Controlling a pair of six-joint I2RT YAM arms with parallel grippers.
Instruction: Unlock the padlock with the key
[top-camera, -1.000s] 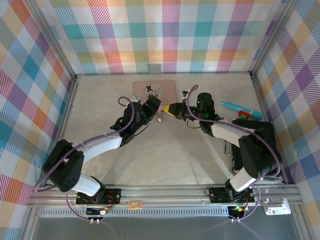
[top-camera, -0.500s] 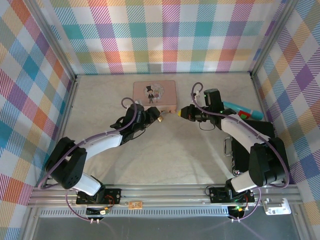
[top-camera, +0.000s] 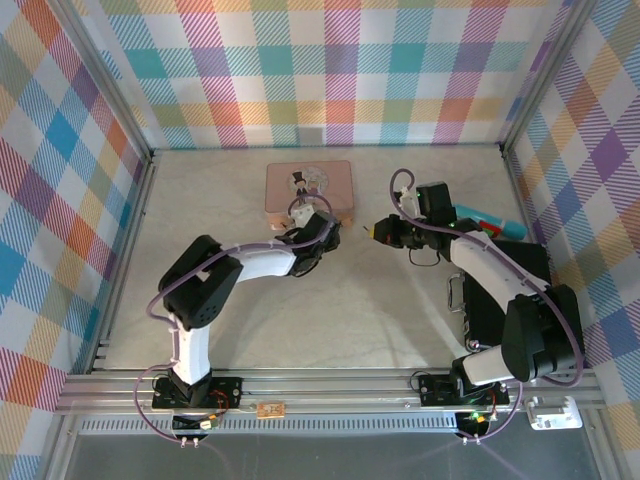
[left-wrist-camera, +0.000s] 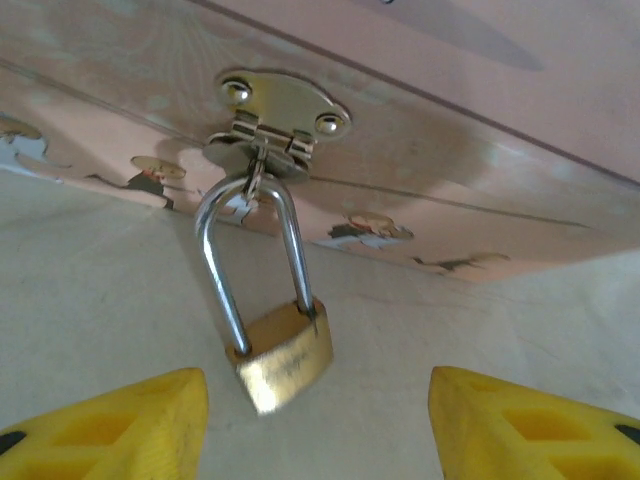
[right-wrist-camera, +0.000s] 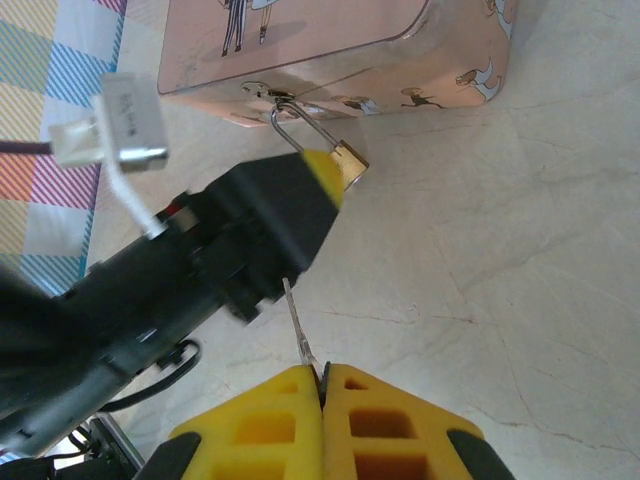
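Note:
The small brass padlock (left-wrist-camera: 283, 355) hangs by its silver shackle from the clasp (left-wrist-camera: 275, 110) on the front of the pink tin (top-camera: 308, 186). My left gripper (left-wrist-camera: 315, 430) is open, a yellow fingertip (left-wrist-camera: 110, 425) on each side of the lock's body and just short of it, touching nothing. The right gripper (right-wrist-camera: 322, 372) is shut on the thin grey key (right-wrist-camera: 300, 325), whose blade sticks out toward the left gripper's tip (right-wrist-camera: 322, 170). Behind that tip the padlock (right-wrist-camera: 350, 158) peeks out. From above, the right gripper (top-camera: 372, 231) sits a little right of the left gripper (top-camera: 328, 230).
A teal and red pen-like tool (top-camera: 482, 218) lies by the right wall. A dark block (top-camera: 505, 290) sits at the right under the right arm. Checked walls close off three sides. A cable and white connector (right-wrist-camera: 115, 125) hang off the left wrist.
The left gripper has moved down to the padlock at the tin's front, and its arm has folded in. The right gripper has drawn back to the right with the key.

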